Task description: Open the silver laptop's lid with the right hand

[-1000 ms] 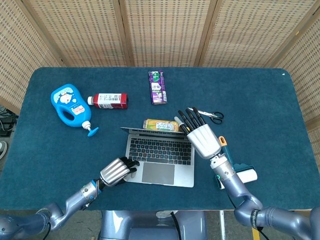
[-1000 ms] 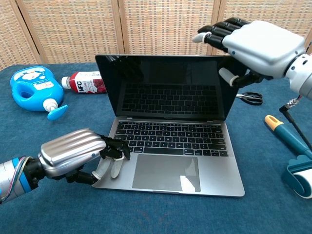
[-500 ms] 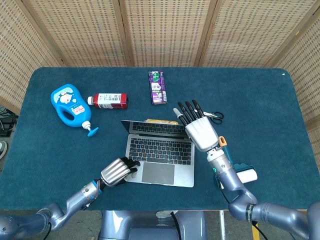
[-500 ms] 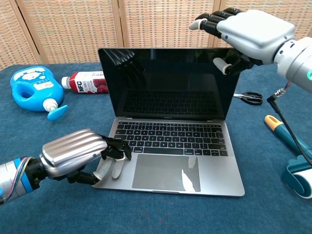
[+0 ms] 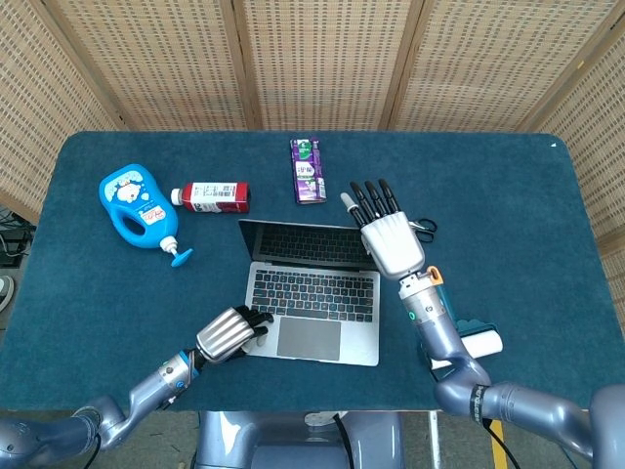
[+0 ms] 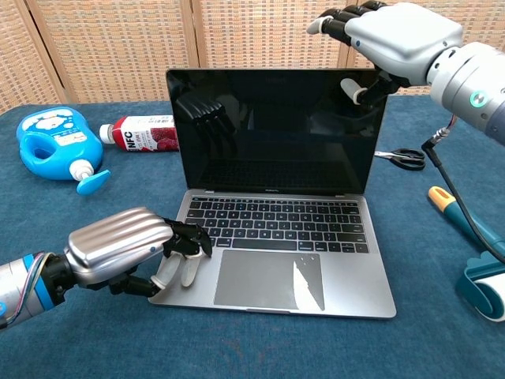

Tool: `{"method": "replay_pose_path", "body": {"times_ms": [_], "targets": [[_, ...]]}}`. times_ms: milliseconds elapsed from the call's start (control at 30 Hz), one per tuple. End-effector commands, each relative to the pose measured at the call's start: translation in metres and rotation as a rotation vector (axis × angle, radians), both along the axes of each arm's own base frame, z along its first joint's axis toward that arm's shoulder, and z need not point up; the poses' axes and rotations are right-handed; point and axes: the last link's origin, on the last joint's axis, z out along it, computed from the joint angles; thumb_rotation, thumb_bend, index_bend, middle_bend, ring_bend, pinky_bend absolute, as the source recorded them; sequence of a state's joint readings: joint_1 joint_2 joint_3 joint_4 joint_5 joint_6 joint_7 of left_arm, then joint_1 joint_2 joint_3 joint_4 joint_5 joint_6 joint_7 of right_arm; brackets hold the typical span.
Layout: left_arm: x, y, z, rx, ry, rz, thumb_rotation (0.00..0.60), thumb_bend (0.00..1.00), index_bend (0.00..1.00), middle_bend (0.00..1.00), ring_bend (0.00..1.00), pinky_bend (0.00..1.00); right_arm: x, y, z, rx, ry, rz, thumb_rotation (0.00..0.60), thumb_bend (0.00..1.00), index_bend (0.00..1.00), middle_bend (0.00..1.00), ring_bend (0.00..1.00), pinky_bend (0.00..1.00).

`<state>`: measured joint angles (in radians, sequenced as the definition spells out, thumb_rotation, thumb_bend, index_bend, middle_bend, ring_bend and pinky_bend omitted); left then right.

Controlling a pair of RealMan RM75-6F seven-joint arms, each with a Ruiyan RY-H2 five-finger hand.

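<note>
The silver laptop [image 5: 312,293] [image 6: 276,229] sits near the table's front middle with its lid [image 5: 303,241] [image 6: 276,130] raised past upright and the dark screen facing me. My right hand [image 5: 391,244] [image 6: 394,35] is at the lid's top right corner. Its fingers [image 5: 366,200] reach straight and spread over the top edge, and its thumb [image 6: 353,91] touches the screen side of that corner. My left hand [image 5: 227,335] [image 6: 118,241] rests with curled fingers on the base's front left corner, beside the trackpad.
A blue detergent bottle [image 5: 137,205] [image 6: 51,138] and a red juice bottle [image 5: 213,196] [image 6: 142,133] lie at the left. A purple pack [image 5: 308,171] lies behind the laptop. Right of it are scissors [image 5: 422,228] [image 6: 402,158] and a lint roller [image 5: 474,340] [image 6: 483,288] with an orange-tipped handle.
The lid has swung further up and back. My right hand rose and moved away with its top right corner, fingers straightening. The yellow pack behind the laptop is now hidden. The left hand stayed put.
</note>
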<state>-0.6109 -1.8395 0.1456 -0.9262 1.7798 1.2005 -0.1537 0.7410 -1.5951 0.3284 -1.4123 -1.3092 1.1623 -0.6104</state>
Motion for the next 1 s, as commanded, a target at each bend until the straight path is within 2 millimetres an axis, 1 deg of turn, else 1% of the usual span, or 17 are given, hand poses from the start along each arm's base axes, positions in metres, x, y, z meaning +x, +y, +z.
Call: {"method": "replay_pose_path", "body": {"times_ms": [33, 133, 233, 367, 533, 667, 700, 733, 767, 800, 833, 867, 900, 933, 967, 1000], "targets": [[0.0, 0.0, 0.0, 0.0, -0.001, 0.001, 0.6, 0.8, 0.56, 0.32, 0.39, 0.42, 0.001, -0.003, -0.001, -0.004, 0.0, -0.014, 0.6, 0.68, 0.09, 0.1, 0.01, 0.1], [0.0, 0.0, 0.0, 0.002, -0.001, 0.001, 0.6, 0.8, 0.56, 0.32, 0.39, 0.41, 0.001, -0.004, -0.001, -0.007, 0.007, -0.021, 0.6, 0.68, 0.09, 0.1, 0.01, 0.1], [0.001, 0.001, 0.004, 0.006, -0.03, 0.014, 0.6, 0.79, 0.55, 0.32, 0.39, 0.41, 0.002, 0.001, 0.001, -0.008, -0.003, -0.005, 0.6, 0.68, 0.09, 0.1, 0.01, 0.1], [0.004, 0.001, 0.013, 0.01, -0.073, 0.024, 0.6, 0.78, 0.5, 0.25, 0.37, 0.38, 0.004, 0.008, 0.005, -0.003, -0.022, 0.013, 0.6, 0.68, 0.09, 0.1, 0.01, 0.1], [0.011, 0.005, 0.05, 0.045, -0.172, 0.03, 0.6, 0.77, 0.45, 0.22, 0.34, 0.34, 0.004, 0.026, 0.018, 0.003, -0.04, 0.074, 0.6, 0.67, 0.09, 0.1, 0.01, 0.1], [0.007, 0.004, 0.079, 0.09, -0.187, 0.023, 0.6, 0.75, 0.43, 0.21, 0.3, 0.31, -0.001, 0.038, 0.032, 0.001, -0.062, 0.11, 0.6, 0.62, 0.09, 0.09, 0.01, 0.09], [0.002, 0.003, 0.088, 0.106, -0.181, 0.023, 0.6, 0.72, 0.41, 0.2, 0.29, 0.3, -0.004, 0.042, 0.038, -0.005, -0.064, 0.119, 0.6, 0.58, 0.09, 0.09, 0.01, 0.08], [-0.002, 0.001, 0.095, 0.118, -0.173, 0.025, 0.6, 0.66, 0.4, 0.19, 0.27, 0.28, -0.008, 0.044, 0.043, -0.01, -0.066, 0.125, 0.6, 0.52, 0.09, 0.09, 0.01, 0.08], [-0.008, -0.001, 0.102, 0.134, -0.166, 0.031, 0.6, 0.56, 0.38, 0.17, 0.25, 0.26, -0.012, 0.047, 0.048, -0.014, -0.07, 0.128, 0.6, 0.46, 0.09, 0.09, 0.01, 0.08], [-0.016, -0.003, 0.112, 0.164, -0.158, 0.043, 0.6, 0.48, 0.36, 0.16, 0.23, 0.24, -0.019, 0.05, 0.054, -0.016, -0.075, 0.128, 0.6, 0.42, 0.08, 0.09, 0.01, 0.07], [-0.023, -0.005, 0.119, 0.187, -0.15, 0.06, 0.6, 0.35, 0.33, 0.13, 0.19, 0.21, -0.025, 0.052, 0.059, -0.018, -0.08, 0.125, 0.6, 0.33, 0.08, 0.08, 0.01, 0.06], [-0.031, -0.007, 0.127, 0.211, -0.139, 0.084, 0.6, 0.2, 0.28, 0.08, 0.14, 0.16, -0.032, 0.055, 0.064, -0.02, -0.084, 0.12, 0.6, 0.27, 0.08, 0.08, 0.01, 0.05], [-0.042, -0.01, 0.139, 0.248, -0.125, 0.125, 0.6, 0.12, 0.24, 0.06, 0.11, 0.11, -0.042, 0.059, 0.071, -0.022, -0.085, 0.109, 0.6, 0.23, 0.07, 0.08, 0.01, 0.04], [-0.05, -0.011, 0.148, 0.28, -0.113, 0.158, 0.6, 0.05, 0.17, 0.02, 0.05, 0.06, -0.05, 0.061, 0.076, -0.023, -0.085, 0.099, 0.6, 0.16, 0.06, 0.07, 0.0, 0.03], [-0.056, -0.013, 0.158, 0.314, -0.106, 0.189, 0.6, 0.01, 0.11, 0.0, 0.02, 0.02, -0.059, 0.064, 0.08, -0.024, -0.084, 0.086, 0.6, 0.12, 0.05, 0.06, 0.0, 0.02], [-0.06, -0.014, 0.165, 0.338, -0.104, 0.208, 0.6, 0.0, 0.07, 0.0, 0.0, 0.0, -0.065, 0.066, 0.083, -0.022, -0.083, 0.078, 0.6, 0.07, 0.04, 0.05, 0.0, 0.01]]}}
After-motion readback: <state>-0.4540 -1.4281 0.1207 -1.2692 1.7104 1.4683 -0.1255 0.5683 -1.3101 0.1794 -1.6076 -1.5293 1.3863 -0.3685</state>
